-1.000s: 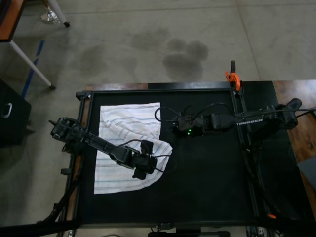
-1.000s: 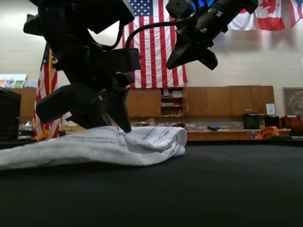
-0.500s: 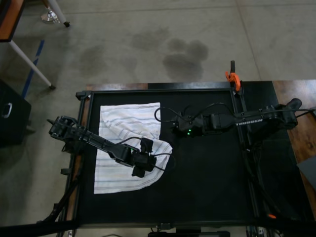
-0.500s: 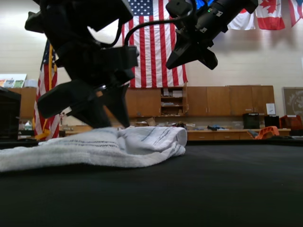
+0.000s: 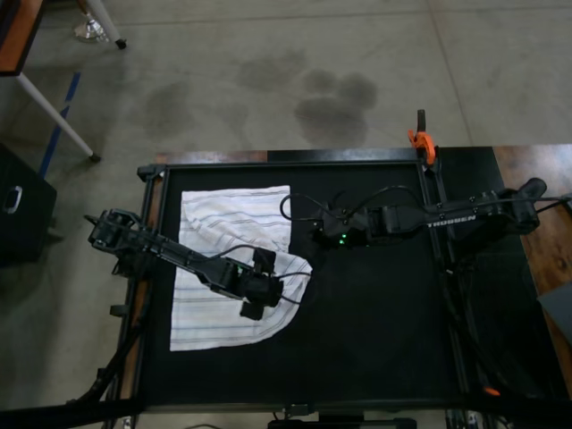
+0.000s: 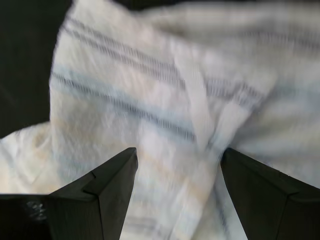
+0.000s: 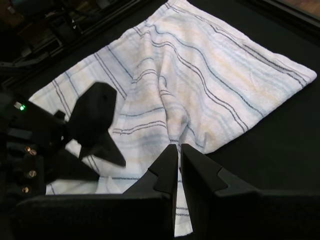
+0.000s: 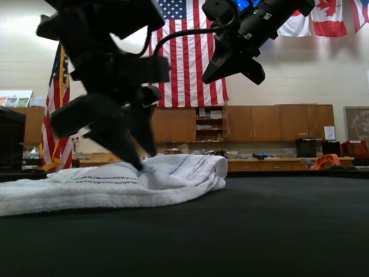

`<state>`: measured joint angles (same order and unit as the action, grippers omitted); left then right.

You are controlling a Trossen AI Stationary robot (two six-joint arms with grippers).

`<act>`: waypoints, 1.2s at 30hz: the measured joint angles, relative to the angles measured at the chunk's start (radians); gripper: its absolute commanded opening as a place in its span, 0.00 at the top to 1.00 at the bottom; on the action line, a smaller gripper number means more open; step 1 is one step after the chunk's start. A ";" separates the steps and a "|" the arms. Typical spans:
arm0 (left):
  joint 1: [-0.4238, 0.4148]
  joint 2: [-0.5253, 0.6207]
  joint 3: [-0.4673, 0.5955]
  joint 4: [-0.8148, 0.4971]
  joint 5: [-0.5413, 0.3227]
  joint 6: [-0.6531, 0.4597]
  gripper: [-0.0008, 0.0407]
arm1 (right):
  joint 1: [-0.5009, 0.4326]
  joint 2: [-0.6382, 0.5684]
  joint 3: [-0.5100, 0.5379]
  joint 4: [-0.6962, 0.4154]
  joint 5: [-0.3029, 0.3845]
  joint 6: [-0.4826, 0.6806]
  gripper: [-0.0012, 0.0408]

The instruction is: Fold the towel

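White woven cloth with thin grey-blue stripes, the towel (image 5: 228,268) lies on the black worktop (image 5: 375,322) toward the top view's left side, its long axis running from near edge to far edge and its stripes crossing that axis. One corner is folded over, leaving a rounded, rumpled lobe at the top view's right. The left claw (image 5: 253,299) hangs just over that lobe, fingers spread and empty. Farther off, the right claw (image 5: 315,231) is raised beside the towel's far right edge, fingers pressed together on nothing.
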<state>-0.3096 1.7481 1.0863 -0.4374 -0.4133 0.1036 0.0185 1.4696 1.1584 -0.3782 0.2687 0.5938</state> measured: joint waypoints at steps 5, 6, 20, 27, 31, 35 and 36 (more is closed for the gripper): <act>-0.008 0.001 0.000 0.033 0.017 -0.013 0.42 | 0.000 0.000 0.000 0.000 0.000 0.000 0.96; -0.010 0.002 0.000 0.034 0.018 -0.017 0.42 | 0.000 0.000 0.000 0.000 0.000 0.000 0.96; -0.036 0.048 -0.007 0.072 0.052 -0.046 0.42 | 0.000 0.000 0.000 0.000 0.000 0.000 0.96; -0.049 0.084 -0.007 0.112 0.052 -0.039 0.42 | 0.000 0.000 0.000 0.000 0.000 0.000 0.96; -0.048 0.108 -0.007 0.155 0.009 -0.004 0.42 | 0.000 0.000 0.000 0.000 0.000 0.000 0.96; -0.049 0.111 -0.007 0.155 -0.045 -0.003 0.42 | 0.000 0.000 0.000 0.000 0.000 0.000 0.96; -0.049 0.111 -0.007 0.154 -0.048 -0.003 0.42 | 0.000 0.000 0.000 0.000 0.000 0.000 0.96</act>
<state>-0.3584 1.8595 1.0790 -0.2836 -0.4614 0.1009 0.0185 1.4696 1.1584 -0.3782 0.2687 0.5938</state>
